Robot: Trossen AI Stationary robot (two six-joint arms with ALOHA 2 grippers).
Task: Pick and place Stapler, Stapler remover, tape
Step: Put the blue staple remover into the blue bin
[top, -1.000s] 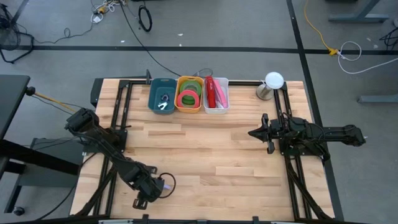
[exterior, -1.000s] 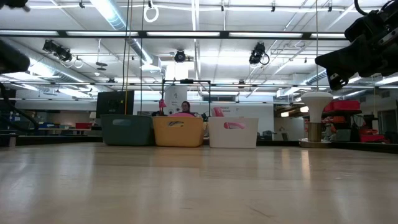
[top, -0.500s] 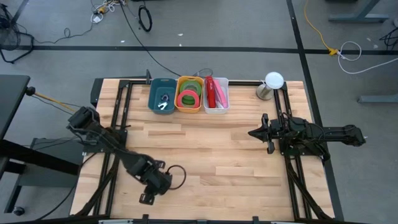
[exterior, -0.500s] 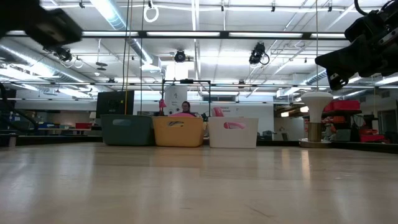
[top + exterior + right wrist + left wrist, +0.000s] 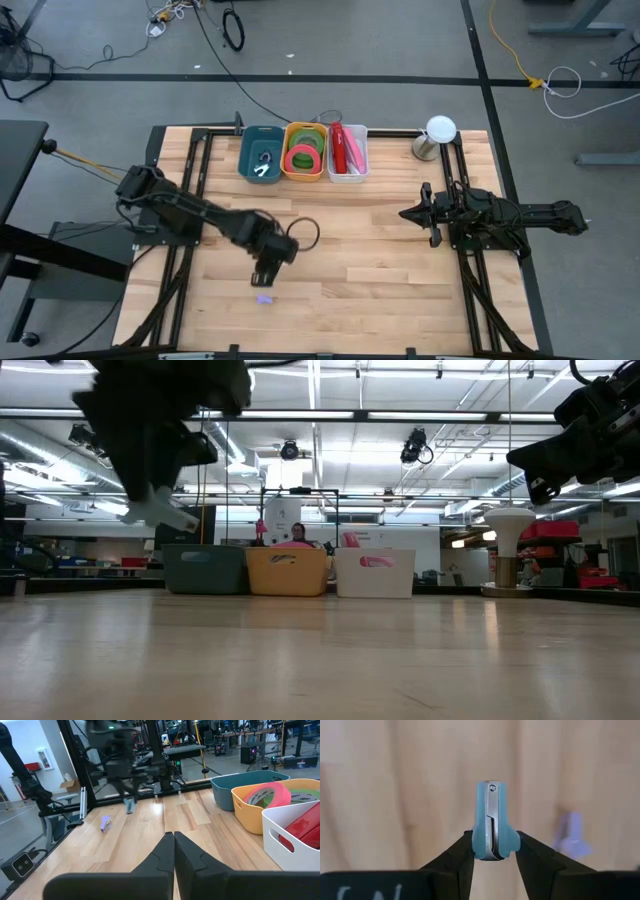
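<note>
My left gripper (image 5: 264, 276) hangs over the table's middle-left, shut on a light-blue staple remover (image 5: 492, 822), which also shows in the low view (image 5: 163, 512). A small lilac object (image 5: 263, 298) lies on the wood just near-side of it. Three bins stand at the far edge. The teal bin (image 5: 250, 160) holds another staple remover, the yellow bin (image 5: 287, 152) a green tape roll (image 5: 313, 140) and a pink roll, and the white bin (image 5: 360, 150) a red stapler (image 5: 340, 148). My right gripper (image 5: 404, 214) waits shut at the right, above the table. My left gripper pinches the staple remover's wider end (image 5: 492, 847) between its two fingers (image 5: 462, 852), coming from above and pointing down at the table. The narrower end with the metal strip (image 5: 492, 795) sticks out past the fingertips. The remover is lifted clear of the wood.
A white dome-shaped lamp (image 5: 438, 135) stands at the far right corner. Black frame rails (image 5: 190, 190) run along both sides of the table. Bare wood lies between the two arms and in front of the bins.
My left arm has swung from the near-left corner toward the table's middle and far edge, and its gripper has come into the low view carrying the staple remover above the wood. The lilac object now shows on the table near-side of the gripper.
</note>
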